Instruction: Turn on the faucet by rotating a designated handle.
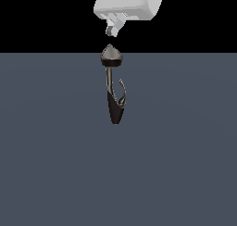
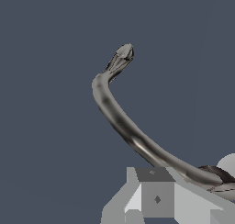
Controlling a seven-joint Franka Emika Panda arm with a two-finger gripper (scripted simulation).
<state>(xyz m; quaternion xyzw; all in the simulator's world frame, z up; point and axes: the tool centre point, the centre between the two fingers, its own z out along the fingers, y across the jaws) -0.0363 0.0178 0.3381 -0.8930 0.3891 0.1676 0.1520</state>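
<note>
Exterior view: the faucet (image 1: 113, 88) stands upright mid-desk (image 1: 51, 151), its handle (image 1: 122, 91) hooking toward the exterior view's right. The pincer (image 1: 111, 30) hangs directly above the cone cap, apart; its state is unclear.

Wrist view: pincer (image 2: 156, 198) beside the curved handle (image 2: 119, 117).

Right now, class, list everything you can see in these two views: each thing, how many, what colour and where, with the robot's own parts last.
faucet: one, grey cone cap, shiny stem, black tapered body; upright on the floor, centre of the exterior view.
handle: one, silver, thin and curved; branching from the faucet body toward the exterior view's right, filling the wrist view.
floor: one, dark blue-grey, under everything.
gripper: one, white-grey; just above the cone cap, not touching it; whether open or shut cannot be told.
</note>
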